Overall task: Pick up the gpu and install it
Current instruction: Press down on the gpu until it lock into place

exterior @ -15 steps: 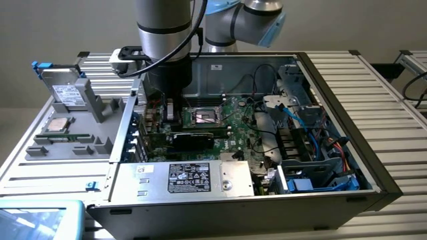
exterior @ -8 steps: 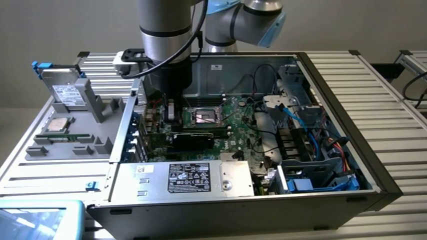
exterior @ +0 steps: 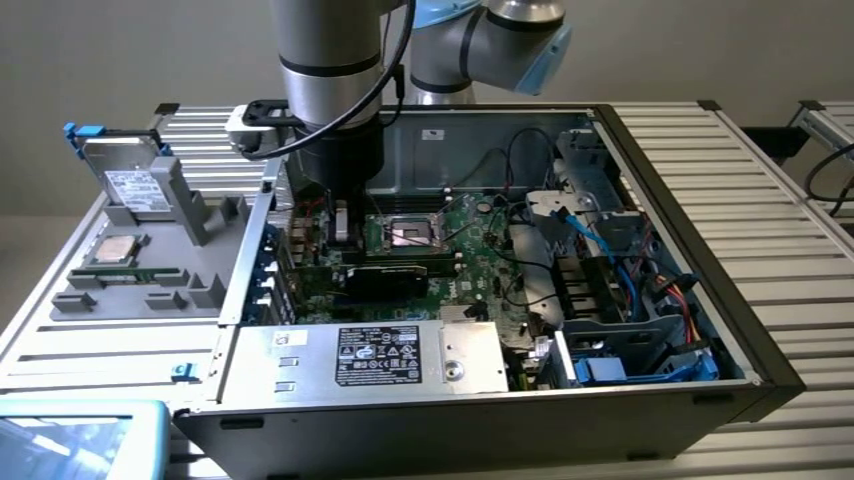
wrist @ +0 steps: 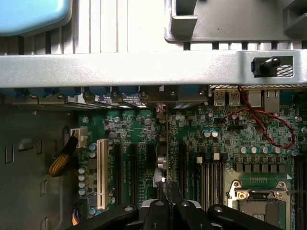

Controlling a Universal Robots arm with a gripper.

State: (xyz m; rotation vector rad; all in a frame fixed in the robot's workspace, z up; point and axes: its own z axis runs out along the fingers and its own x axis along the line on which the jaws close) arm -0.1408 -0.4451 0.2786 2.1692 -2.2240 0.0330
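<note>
The gpu (exterior: 384, 278) stands on edge among the expansion slots of the green motherboard (exterior: 467, 265) inside the open computer case (exterior: 747, 330). Its black cooler block faces the exterior view's front. My gripper (exterior: 343, 238) comes down from above and is shut on the card's upper edge. In the wrist view the gpu (wrist: 165, 143) is a thin line seen edge-on. It runs from my gripper (wrist: 167, 190) toward the case's rear wall, between two black slots. Whether the card is seated in a slot cannot be told.
The CPU socket (exterior: 414, 235) lies just beside the gripper. A power supply (exterior: 374, 355) sits at the case front, with cables and drive bays (exterior: 627, 260) on the exterior view's right. A grey fixture (exterior: 147, 270) outside the case holds a drive (exterior: 134, 190). Red wires (wrist: 268, 124) cross the board.
</note>
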